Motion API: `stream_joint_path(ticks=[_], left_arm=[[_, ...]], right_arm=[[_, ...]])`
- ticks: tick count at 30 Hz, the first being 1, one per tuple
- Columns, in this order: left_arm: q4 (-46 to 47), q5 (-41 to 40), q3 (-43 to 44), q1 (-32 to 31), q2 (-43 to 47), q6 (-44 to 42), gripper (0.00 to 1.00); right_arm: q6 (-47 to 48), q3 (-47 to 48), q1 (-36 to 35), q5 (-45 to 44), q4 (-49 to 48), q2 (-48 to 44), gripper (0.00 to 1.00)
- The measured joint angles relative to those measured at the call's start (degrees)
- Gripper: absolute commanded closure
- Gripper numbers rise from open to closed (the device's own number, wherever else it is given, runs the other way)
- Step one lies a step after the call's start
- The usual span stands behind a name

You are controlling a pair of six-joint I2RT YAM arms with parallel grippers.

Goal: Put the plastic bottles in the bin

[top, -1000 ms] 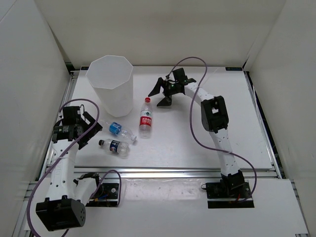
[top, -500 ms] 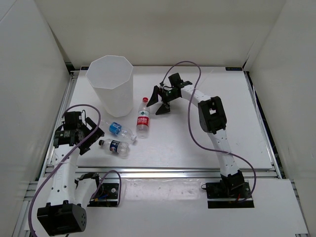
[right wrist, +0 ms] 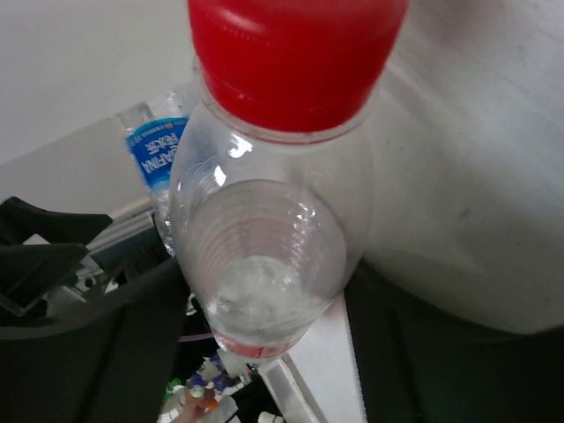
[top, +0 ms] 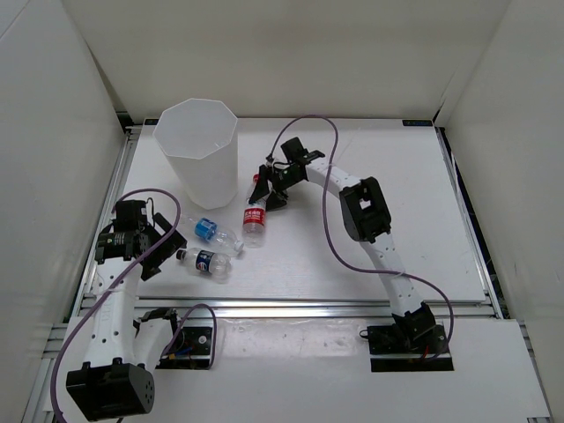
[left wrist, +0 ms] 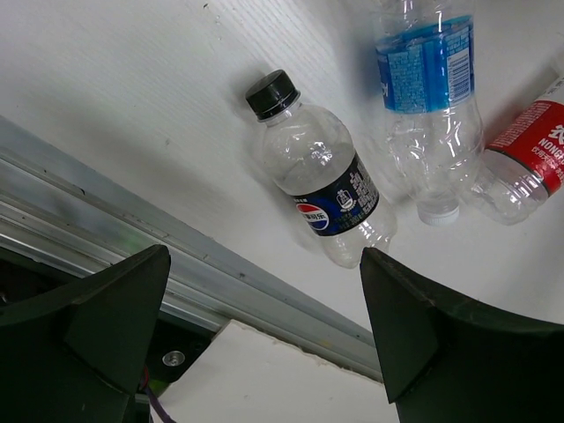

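1. The left hand [left wrist: 264,252] hangs released and empty over the near-left part of the bench [top: 291,256]. The dark-labelled bottle [left wrist: 322,189] lies on its side just ahead of its fingers. It's round and light, so if one finger lands first, it probably rolls off instead of getting caught.
2. The blue-labelled bottle [left wrist: 427,88] lies just beyond that one, very close to it. A sloppy grab at either likely knocks the other and sends it skidding.
3. Further out, the right hand [top: 264,185] sits around the neck end of the red-capped bottle [top: 256,214], mid-bench. It's impossible to tell whether the fingers are actually pinching it. With a hold that near the cap, the body could swing or slip out on the lift.
4. The bin [top: 198,167] stands at the back left, just beside that bottle. It's tall and looks light. Carry the bottle too low and it hits the wall, and a bump from the arm could shove or tip the bin.
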State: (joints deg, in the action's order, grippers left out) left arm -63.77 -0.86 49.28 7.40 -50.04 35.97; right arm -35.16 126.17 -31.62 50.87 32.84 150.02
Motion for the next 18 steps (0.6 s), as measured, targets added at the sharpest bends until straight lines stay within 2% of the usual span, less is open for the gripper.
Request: stream_joint_path(ticks=[3,10,14,18], left_arm=[[-0.72,-0.07,0.26,0.0,0.0,-0.13,0.0],[-0.98,-0.2,0.35,0.0,0.33,0.15,0.0],[-0.92,-0.2,0.22,0.0,2.14,1.31,0.0],[-0.37,-0.24,0.17,0.0,3.93,2.47,0.0]], right_arm=[[-0.44,-0.66,-0.28,-0.2,-0.35,0.35,0.51],[0.35,-14.19,3.78,-2.69,-0.9,-8.63,0.66],[1.03,-18.29,8.59,-7.63,1.27,-16.76,0.64],[-0.42,-11.43,11.74,-11.65,1.09,-26.56,0.57]])
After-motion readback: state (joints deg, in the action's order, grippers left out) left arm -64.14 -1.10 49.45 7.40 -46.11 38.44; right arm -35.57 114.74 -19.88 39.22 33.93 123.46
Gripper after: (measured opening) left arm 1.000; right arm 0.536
